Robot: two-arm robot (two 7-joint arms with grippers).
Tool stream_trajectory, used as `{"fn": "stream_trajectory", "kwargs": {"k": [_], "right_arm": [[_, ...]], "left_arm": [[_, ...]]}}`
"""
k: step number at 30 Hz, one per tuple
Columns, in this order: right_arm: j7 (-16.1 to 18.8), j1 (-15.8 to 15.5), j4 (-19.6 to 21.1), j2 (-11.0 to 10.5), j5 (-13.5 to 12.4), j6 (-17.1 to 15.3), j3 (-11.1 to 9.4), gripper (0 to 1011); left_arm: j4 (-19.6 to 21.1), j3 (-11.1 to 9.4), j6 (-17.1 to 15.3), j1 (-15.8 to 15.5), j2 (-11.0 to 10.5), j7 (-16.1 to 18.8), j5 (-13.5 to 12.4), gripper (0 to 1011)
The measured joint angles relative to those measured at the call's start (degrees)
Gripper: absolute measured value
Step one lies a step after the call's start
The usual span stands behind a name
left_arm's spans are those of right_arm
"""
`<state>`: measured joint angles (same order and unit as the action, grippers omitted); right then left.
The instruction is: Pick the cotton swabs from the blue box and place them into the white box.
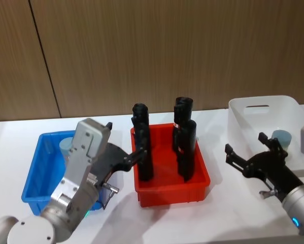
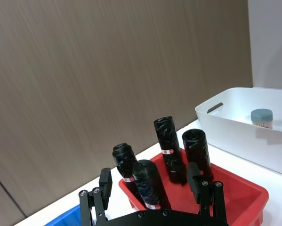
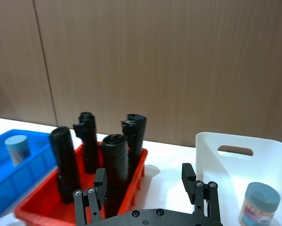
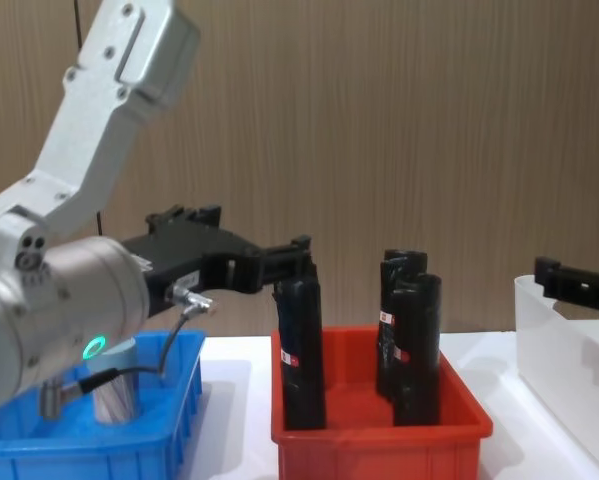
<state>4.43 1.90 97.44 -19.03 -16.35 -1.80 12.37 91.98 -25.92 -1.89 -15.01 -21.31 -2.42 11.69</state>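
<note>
On the white table (image 1: pixel 9 134) below a wood-panelled wall, one swab jar (image 1: pixel 281 138) sat in the white box (image 1: pixel 243 116), another jar (image 1: pixel 66 147) remained in the blue box (image 1: pixel 32 175), and the left gripper (image 2: pixel 149 175) beside that box and the right gripper (image 1: pixel 245 144) by the white one were both spread wide, empty.

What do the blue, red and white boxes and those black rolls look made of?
Blue box and red bin: likely hard moulded plastic, uniform bright colour, slight sheen. White box: seemingly translucent plastic; milky walls, moulded handle slot. Black rolls: apparently crinkled film wrap, glossy wrinkles.
</note>
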Motion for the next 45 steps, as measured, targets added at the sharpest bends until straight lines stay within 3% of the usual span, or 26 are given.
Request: {"fn": "stream_trajectory", "kwargs": {"k": [10,45], "right_arm": [[-0.64,-2.65,3.65,-0.34,-0.14,-0.18,0.62,1002],[-0.16,-2.43,3.49,-0.27,-0.05,-0.13,0.47,1002]], "left_arm": [[1.22,-0.15,1.12,1.41,-0.61,1.76,-0.24,1004],[1.19,-0.11,1.09,1.42,-0.58,1.79,-0.2,1004]]}}
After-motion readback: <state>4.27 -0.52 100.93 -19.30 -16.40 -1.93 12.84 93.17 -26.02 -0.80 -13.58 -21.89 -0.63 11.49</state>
